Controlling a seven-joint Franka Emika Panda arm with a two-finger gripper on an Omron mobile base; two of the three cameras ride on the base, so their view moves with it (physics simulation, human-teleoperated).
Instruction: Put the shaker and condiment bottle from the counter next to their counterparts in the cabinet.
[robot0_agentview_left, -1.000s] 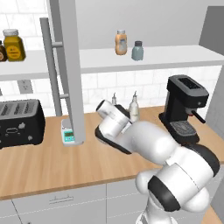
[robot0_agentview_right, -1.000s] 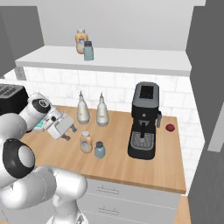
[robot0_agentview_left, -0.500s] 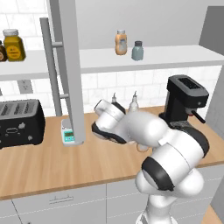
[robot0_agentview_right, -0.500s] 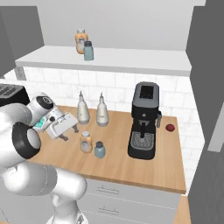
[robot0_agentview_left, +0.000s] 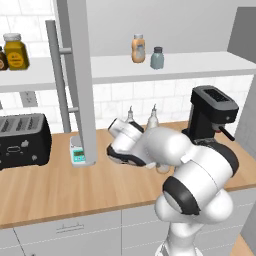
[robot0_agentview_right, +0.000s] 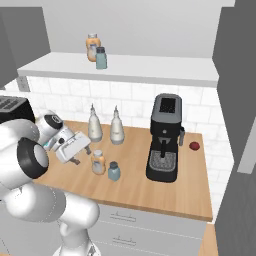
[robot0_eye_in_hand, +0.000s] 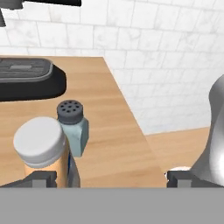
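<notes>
The condiment bottle (robot0_agentview_right: 98, 162) stands upright on the counter (robot0_agentview_right: 145, 185), an orange body under a light grey cap, and the shaker (robot0_agentview_right: 114, 171) stands just beside it toward the coffee machine (robot0_agentview_right: 165, 138), blue-grey with a dark perforated cap. In the hand view the bottle (robot0_eye_in_hand: 43, 150) sits at the lower left, close to the camera, with the shaker (robot0_eye_in_hand: 73, 126) just behind it and partly overlapped by it. The claw (robot0_agentview_right: 75, 160) hangs low over the counter just to the left of the bottle, its fingers spread wide apart and holding nothing (the two dark fingertips (robot0_eye_in_hand: 40, 178) stand far apart at the bottom of the hand view, the bottle near the left one). Behind the pair, against the tiled wall, stand two white teardrop bottles (robot0_agentview_right: 105, 125) with thin spouts. Up on the white shelf of the cabinet (robot0_agentview_left: 180, 64) their counterparts (robot0_agentview_left: 147, 50) stand side by side, an orange bottle and a blue-grey shaker, the tall grey door (robot0_agentview_left: 78, 75) with its bar handle swung open to the left. Farther left on the shelf sits an amber jar (robot0_agentview_left: 15, 51), and a dark toaster (robot0_agentview_left: 22, 139) rests on the counter below it.
</notes>
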